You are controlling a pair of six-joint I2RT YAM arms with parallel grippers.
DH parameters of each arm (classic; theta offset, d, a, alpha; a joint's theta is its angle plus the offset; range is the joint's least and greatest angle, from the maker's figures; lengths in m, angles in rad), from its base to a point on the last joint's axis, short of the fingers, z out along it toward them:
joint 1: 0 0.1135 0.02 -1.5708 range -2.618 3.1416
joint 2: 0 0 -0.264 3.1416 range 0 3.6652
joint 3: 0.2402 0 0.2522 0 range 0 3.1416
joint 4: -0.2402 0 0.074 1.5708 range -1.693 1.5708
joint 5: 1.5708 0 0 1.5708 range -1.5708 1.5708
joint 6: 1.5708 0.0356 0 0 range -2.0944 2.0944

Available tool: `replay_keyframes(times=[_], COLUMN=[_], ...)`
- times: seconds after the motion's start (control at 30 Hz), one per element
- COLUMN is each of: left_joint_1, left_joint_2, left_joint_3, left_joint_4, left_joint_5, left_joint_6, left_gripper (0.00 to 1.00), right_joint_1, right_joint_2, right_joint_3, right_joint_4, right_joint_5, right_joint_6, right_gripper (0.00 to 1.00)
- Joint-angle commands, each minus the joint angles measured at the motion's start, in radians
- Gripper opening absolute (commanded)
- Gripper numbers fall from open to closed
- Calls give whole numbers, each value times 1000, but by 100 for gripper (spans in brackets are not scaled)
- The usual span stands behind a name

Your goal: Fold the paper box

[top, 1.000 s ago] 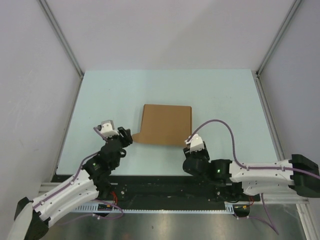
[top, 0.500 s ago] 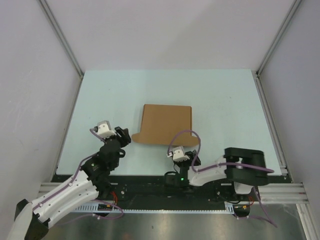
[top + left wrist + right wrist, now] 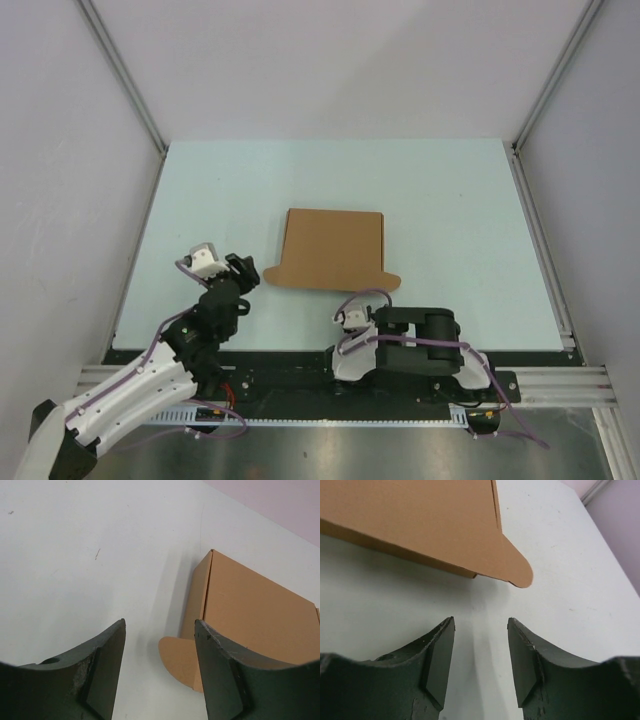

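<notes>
1. Pale worktop between white walls carried the box at its middle, lying flat and closed, touched by neither arm.
2. Rounded tabs stuck out at its near corners: left tab and right tab.
3. Left gripper hovered just beside the left tab, jaws apart, empty.
4. Right gripper sat low near its base, jaws apart, empty, facing the right tab.
5. Likely step: dealing with the tabs. The next move would probably call for pinching one tab and folding it in without sliding the box.
</notes>
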Motion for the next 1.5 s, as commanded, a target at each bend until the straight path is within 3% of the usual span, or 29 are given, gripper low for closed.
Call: replay_keyframes(times=[0.0, 0.13, 0.4, 0.5, 0.57, 0.6, 0.63, 0.67, 0.7, 0.73, 0.8, 0.83, 0.9, 0.93, 1.0, 1.1, 1.13, 1.17, 1.2, 1.23, 1.27, 1.33, 1.47], left_joint_1=[-4, -4, -4, -3, -1, -1, 0, 3, 5, 11, 20, 25, 49, 62, 80, 89, 91, 92, 94, 94, 92, 97, 97], left_joint_2=[-6, -34, -49, -34, -9, 3, 15, 43, 58, 69, 95, 98, 92, 86, 52, -12, -27, -53, -66, -74, -83, -81, -72], left_joint_3=[8, 8, 4, 14, 31, 48, 62, 77, 120, 146, 221, 243, 275, 280, 274, 190, 168, 151, 116, 102, 91, 64, 36], left_joint_4=[3, -5, -59, -71, -85, -79, -66, -60, -62, -72, -86, -112, -126, -125, -131, -80, -83, -95, -101, -117, -132, -184, -235], left_joint_5=[-58, -73, -48, -30, -10, 2, 10, 37, 47, 59, 86, 96, 143, 177, 240, 269, 260, 252, 251, 243, 232, 206, 174], left_joint_6=[-34, -40, -119, -149, -188, -189, -187, -173, -163, -149, -98, -86, -74, -61, -44, -60, -85, -153, -171, -185, -219, -270, -421], left_gripper=[63, 63, 63, 62, 61, 61, 61, 62, 63, 65, 70, 82, 90, 94, 98, 90, 83, 79, 77, 76, 76, 77, 79], right_joint_1=[88, 205, 427, 426, 363, 302, 83, -48, -173, -423, -581, -614, -571, -547, -539, -751, -743, -704, -567, -507, -458, -380, -234], right_joint_2=[-26, -160, -689, -880, -1151, -1246, -1428, -1481, -1504, -1453, -1323, -1266, -1111, -1068, -1002, -1026, -1021, -1005, -965, -931, -907, -867, -813], right_joint_3=[-67, -86, -81, -52, -58, -104, -186, -195, -181, -144, 46, 93, 164, 166, 163, 103, 98, 103, 110, 114, 114, 97, 6], right_joint_4=[-265, -263, -263, -136, 318, 621, 1015, 1070, 1076, 999, 870, 819, 808, 849, 912, 1036, 1083, 1084, 1076, 1067, 1056, 1018, 1113], right_joint_5=[54, 35, -6, -11, -69, -177, -365, -708, -830, -1008, -1124, -1134, -1006, -809, -701, -1186, -1222, -1151, -1056, -861, -794, -725, -576], right_joint_6=[265, 261, 225, 37, -649, -1009, -1284, -1342, -1341, -1362, -1405, -1434, -1558, -1609, -1625, -1603, -1646, -1724, -1799, -1935, -1962, -1971, -2126], right_gripper=[53, 56, 58, 55, 58, 64, 66, 68, 69, 69, 76, 78, 87, 90, 100, 100, 99, 98, 97, 97, 98, 96, 93])
